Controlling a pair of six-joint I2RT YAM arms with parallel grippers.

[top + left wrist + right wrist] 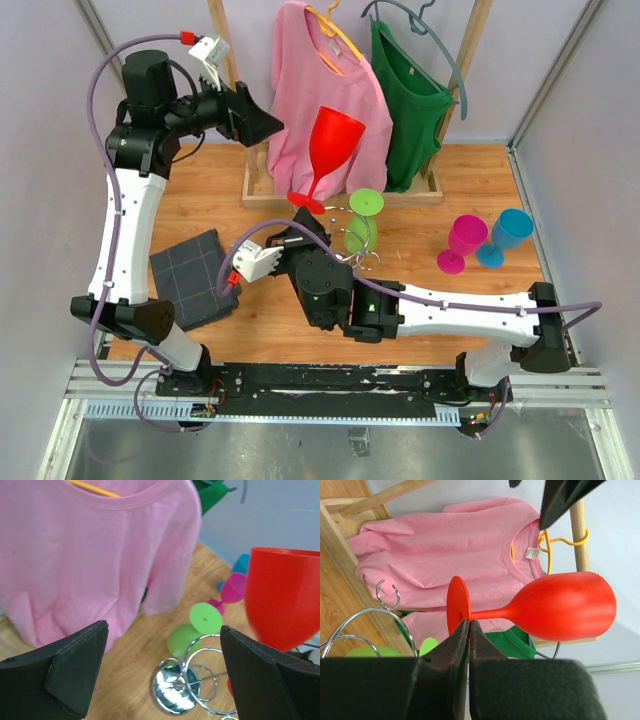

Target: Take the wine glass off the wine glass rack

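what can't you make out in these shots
Right wrist view: most of the green glass, behind the right gripper.
Left wrist view: the red glass stem, behind a finger of the left gripper; the blue glass, partly behind the pink and red ones.
Top view: the rack base, under the right arm.

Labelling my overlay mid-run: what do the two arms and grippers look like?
The left arm and right arm have white link shells and black joint housings. A purple cable loops along each, ending at a red connector beside a white camera block. The left gripper and right gripper are black, with wedge-shaped fingers.
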